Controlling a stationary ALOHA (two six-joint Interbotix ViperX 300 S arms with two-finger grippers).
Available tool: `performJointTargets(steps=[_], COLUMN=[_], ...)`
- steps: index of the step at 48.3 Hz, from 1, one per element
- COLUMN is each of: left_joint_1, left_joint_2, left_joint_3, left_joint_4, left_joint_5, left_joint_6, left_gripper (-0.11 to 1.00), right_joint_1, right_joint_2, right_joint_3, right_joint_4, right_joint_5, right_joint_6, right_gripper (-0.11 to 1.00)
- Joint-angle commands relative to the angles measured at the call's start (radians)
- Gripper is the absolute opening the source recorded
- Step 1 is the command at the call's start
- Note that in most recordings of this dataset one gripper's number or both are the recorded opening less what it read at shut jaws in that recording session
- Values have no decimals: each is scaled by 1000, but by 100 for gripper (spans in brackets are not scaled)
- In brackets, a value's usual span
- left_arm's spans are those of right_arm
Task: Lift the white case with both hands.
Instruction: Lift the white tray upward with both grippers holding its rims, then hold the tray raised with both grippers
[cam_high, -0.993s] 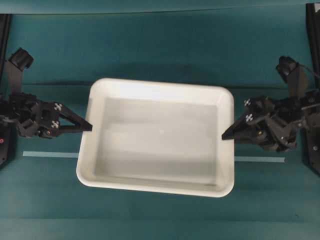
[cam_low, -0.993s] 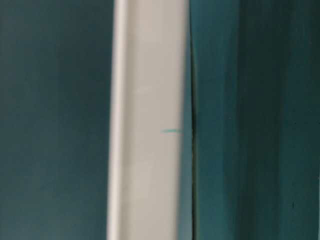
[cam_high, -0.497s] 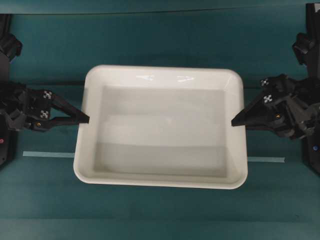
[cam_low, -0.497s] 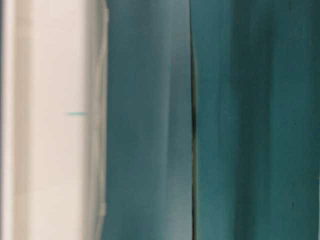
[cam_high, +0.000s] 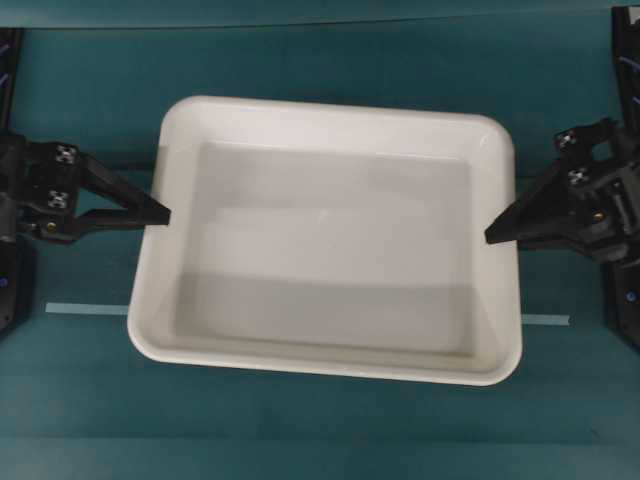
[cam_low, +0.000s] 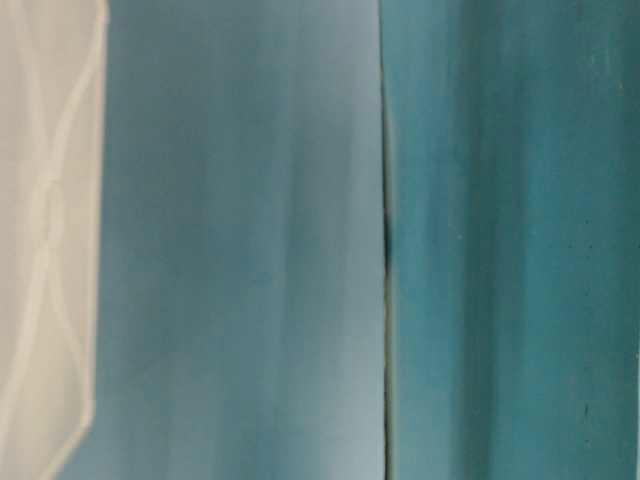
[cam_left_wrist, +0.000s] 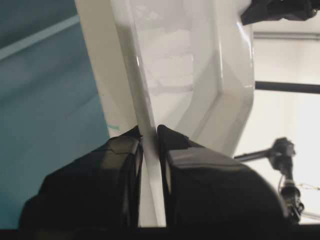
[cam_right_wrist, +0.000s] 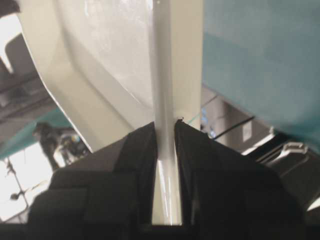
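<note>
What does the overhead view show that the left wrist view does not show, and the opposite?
Only the overhead view shows the whole white case with all four rounded corners, the left gripper and right gripper at its opposite short sides, and the pale tape strip on the teal table. Only the left wrist view shows the left gripper's fingers pinching the thin rim between them. Both show the case, its glossy inside, the right gripper at the far rim and the table.

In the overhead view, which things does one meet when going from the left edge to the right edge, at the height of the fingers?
left gripper → white case → right gripper
</note>
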Motion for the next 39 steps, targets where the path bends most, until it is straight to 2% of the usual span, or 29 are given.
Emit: performJointTargets(steps=[1, 8, 24, 39], left_joint_1=[-15, -18, -18, -18], left_joint_2=[28, 29, 48, 60], left_joint_3=[-83, -140, -249, -253], left_joint_4=[3, 3, 3, 3], left_joint_5=[14, 80, 143, 146], left_joint_6=[8, 8, 8, 11], left_gripper=[9, 9, 8, 8], right_joint_1=[-20, -20, -23, -32], right_joint_2=[23, 31, 37, 37], right_joint_3=[-94, -132, -198, -207], right_joint_4=[3, 3, 6, 3], right_joint_5=[3, 15, 61, 75], right_joint_6=[6, 9, 14, 29], right_gripper=[12, 12, 12, 12])
